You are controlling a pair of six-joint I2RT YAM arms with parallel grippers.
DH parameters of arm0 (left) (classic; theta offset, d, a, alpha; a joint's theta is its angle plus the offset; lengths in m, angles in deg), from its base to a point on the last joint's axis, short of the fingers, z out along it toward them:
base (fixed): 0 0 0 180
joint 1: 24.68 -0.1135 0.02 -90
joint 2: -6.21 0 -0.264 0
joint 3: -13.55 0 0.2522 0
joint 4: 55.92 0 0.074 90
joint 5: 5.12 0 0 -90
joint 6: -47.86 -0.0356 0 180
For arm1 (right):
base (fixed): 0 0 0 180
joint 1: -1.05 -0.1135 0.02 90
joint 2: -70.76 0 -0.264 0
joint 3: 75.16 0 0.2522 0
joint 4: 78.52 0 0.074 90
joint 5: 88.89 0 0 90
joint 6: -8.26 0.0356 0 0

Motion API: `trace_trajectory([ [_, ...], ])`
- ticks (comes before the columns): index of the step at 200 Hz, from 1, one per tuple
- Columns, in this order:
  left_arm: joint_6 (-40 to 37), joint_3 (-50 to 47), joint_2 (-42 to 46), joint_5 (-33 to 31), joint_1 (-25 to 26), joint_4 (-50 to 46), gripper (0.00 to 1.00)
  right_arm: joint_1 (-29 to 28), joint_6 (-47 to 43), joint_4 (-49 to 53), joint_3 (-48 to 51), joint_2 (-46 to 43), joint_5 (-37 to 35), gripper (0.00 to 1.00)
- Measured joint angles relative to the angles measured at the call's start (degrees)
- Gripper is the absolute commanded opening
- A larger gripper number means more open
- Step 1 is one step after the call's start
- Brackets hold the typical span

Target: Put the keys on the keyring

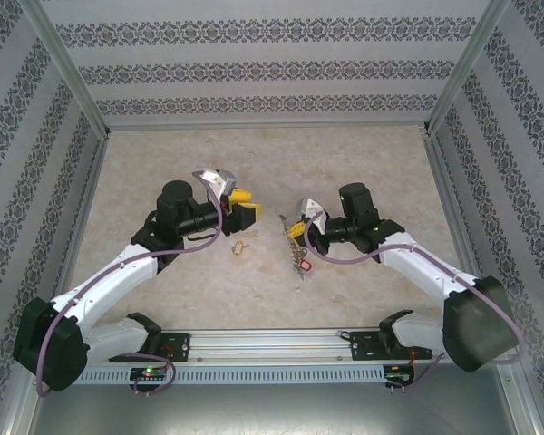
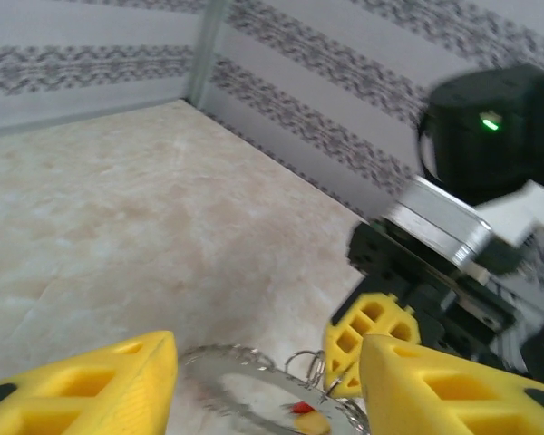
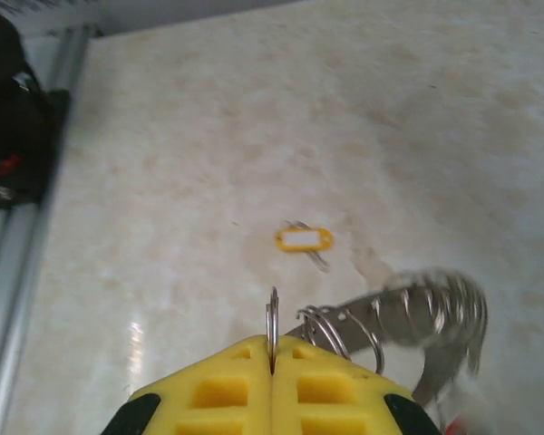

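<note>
The right gripper (image 3: 272,372) has its yellow fingers pressed flat together, pinching the thin edge of a metal loop that stands straight up from the seam between them. That loop belongs to the keyring (image 3: 408,313). Its silver hoop and wire coils trail away toward 3 o'clock in the right wrist view, blurred at the far end. In the top view the right gripper (image 1: 297,231) sits a little right of the worktop's centre. The keyring (image 1: 301,249) dangles from it toward 6 o'clock, with a red tag (image 1: 304,265) near its lower end.

The left gripper (image 2: 267,349) has its fingers spread, with a clear gap between them and nothing pinched. In its wrist view, part of the keyring (image 2: 240,361) shows in that gap, and the right arm's yellow finger (image 2: 372,335) stands just beyond, at about 2 o'clock. Whether the left fingers touch the hoop cannot be told. From above, the left gripper (image 1: 245,206) lies at about 10 o'clock from the right one, pointing toward it.

A yellow-tagged key (image 1: 238,246) lies flat on the pale marbled worktop (image 1: 272,163), at about 6 o'clock from the left gripper and 8 o'clock from the right, apart from both. In the right wrist view the same key (image 3: 304,238) lies at 12 o'clock beyond the closed fingers, its metal part pointing toward 5 o'clock.
</note>
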Motion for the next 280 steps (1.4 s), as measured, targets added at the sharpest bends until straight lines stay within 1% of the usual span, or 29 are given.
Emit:
trace_trajectory([
  [19, -4.52, -0.04, 0.0, 3.93, 0.33, -0.87, 0.48, 0.0, 0.63, -0.85, -1.4, 0.79, 3.28, 0.0],
  [48, -10.56, -0.92, -0.02, 9.22, 1.11, -1.18, 0.47, -0.15, -1.09, -1.57, -2.69, 0.76, 5.77, 0.0],
  [85, -17.75, -1.73, -0.57, 12.15, 3.74, -2.56, 0.41, -0.63, -2.58, -0.74, -4.28, 1.22, 4.76, 0.0],
  [101, -19.93, -1.7, -1.29, 12.17, 4.85, -3.87, 0.36, -0.76, -1.03, 0.35, -6.19, 2.95, 2.91, 0.0],
  [111, -21.09, -1.7, -2.01, 12.11, 5.31, -4.39, 0.34, -0.72, 0.31, 0.74, -7.56, 4.44, 2.45, 0.0],
  [131, -22.27, -1.73, -3.1, 10.43, 6.14, -4.85, 0.34, 0.02, 6.36, 1.6, -10.49, 8.33, 3.96, 0.0],
  [158, -23.12, -2.03, -2.78, 6.88, 6.82, -4.94, 0.31, 1.49, 17.53, 4.37, -16.04, 14.64, 5.35, 0.0],
  [182, -23.58, -3.96, -0.28, 2.82, 6.95, -4.96, 0.31, 2.56, 24.24, 10.36, -23.04, 20.59, 7.37, 0.0],
  [211, -24.52, -5.44, 3.5, -1.31, 6.95, -5.03, 0.3, 4.04, 33.79, 15.5, -29.51, 25.18, 9.64, 0.0],
  [246, -24.85, -5.7, 6.71, -4.0, 6.97, -5.01, 0.29, 5.27, 40.63, 23.21, -36.44, 29.0, 8.33, 0.0],
  [263, -24.83, -5.81, 7.39, -4.68, 6.95, -5.01, 0.29, 5.29, 41.66, 27.17, -39.71, 31.06, 7.82, 0.0],
  [280, -24.83, -5.92, 7.56, -5.07, 6.97, -5.03, 0.29, 5.22, 42.56, 29.9, -40.26, 32.02, 5.88, 0.0],
])
